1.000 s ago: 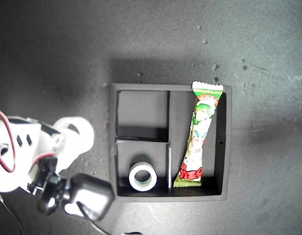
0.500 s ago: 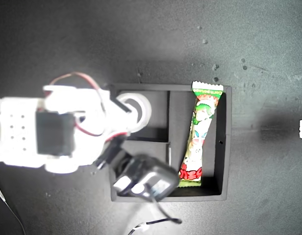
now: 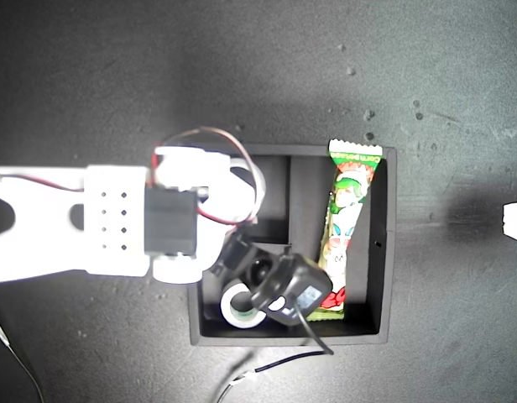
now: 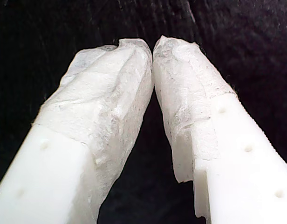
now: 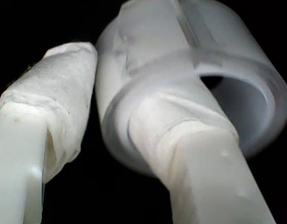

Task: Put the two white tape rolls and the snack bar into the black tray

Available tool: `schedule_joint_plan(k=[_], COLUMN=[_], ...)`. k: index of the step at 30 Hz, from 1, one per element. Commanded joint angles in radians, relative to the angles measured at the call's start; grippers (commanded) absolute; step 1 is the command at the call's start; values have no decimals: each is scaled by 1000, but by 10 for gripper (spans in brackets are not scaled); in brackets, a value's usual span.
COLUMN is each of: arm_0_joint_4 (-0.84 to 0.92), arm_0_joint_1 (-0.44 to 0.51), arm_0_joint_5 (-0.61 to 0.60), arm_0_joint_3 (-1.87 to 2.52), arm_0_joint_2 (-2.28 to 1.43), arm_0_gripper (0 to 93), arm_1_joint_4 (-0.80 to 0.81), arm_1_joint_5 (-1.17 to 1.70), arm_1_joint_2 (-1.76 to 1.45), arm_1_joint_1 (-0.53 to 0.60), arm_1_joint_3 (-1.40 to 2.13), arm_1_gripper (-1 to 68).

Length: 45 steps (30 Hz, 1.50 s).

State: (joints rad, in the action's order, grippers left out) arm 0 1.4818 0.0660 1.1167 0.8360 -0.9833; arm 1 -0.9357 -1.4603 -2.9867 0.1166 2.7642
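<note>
The black tray (image 3: 388, 252) lies at the centre of the exterior view. The snack bar (image 3: 348, 220) rests in its long compartment, on the exterior view's right. One white tape roll (image 3: 241, 306) sits in the small compartment nearer the bottom of the exterior view, partly under the arm's camera. My second gripper (image 5: 104, 79) is shut on the other white tape roll (image 5: 227, 51), one finger through its hole. In the exterior view that gripper (image 3: 235, 189) and roll (image 3: 252, 186) hang over the other small compartment. My first gripper (image 4: 153, 46) is shut on nothing, over dark surface.
The second arm (image 3: 74, 222) reaches in from the exterior view's left, its wrist camera (image 3: 288, 285) over the tray's middle divider. A thin cable (image 3: 267, 369) trails below the tray. A small white piece (image 3: 515, 220) shows at the exterior view's right edge. Dark speckled matting surrounds the tray.
The second arm has carried the tape roll from beside the tray to over the tray's small compartment, moving towards the exterior view's right. A white piece has appeared at that view's right edge.
</note>
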Motion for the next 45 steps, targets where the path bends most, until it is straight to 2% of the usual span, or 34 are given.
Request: schedule_joint_plan(k=[1, 3, 4, 6, 13, 18, 22, 29, 32, 37, 40, 45], arm_0_joint_4=[158, 334, 360, 356, 356, 356, 344, 94, -25, -184, -221, -278], arm_0_joint_1=[40, 54, 58, 61, 6, -130, -247, -321, -345, -334, -334, -310], arm_0_joint_5=[26, 32, 18, 26, 40, 17, 0, -20, -5, 29, 21, -8], arm_0_joint_3=[-308, -658, -811, -796, -448, 15, 357, 1104, 1407, 1747, 1856, 2054], arm_0_joint_2=[109, 285, 364, 351, 78, -399, -764, -1359, -1605, -1821, -1870, -2095], arm_0_gripper=[118, 132, 139, 145, 130, 82, 0, 0, 0, 0, 0, 0], arm_1_joint_4=[17, 0, -15, -51, -103, -112, -110, -71, -118, -176, -158, -221], arm_1_joint_5=[-12, -17, -18, -15, -14, -12, 6, 61, 110, 209, 242, 281], arm_1_joint_2=[-72, -153, -196, -245, -247, -247, -249, -276, -284, -284, -284, -284], arm_1_joint_1=[2, -3, -5, -8, -3, -28, -55, -109, -156, -255, -267, -321], arm_1_joint_3=[25, 55, 66, 67, 49, 127, 206, 360, 360, 360, 360, 360], arm_1_gripper=[-4, -4, -4, -4, -4, -4, -4, -5, -5, -6, -5, -2])
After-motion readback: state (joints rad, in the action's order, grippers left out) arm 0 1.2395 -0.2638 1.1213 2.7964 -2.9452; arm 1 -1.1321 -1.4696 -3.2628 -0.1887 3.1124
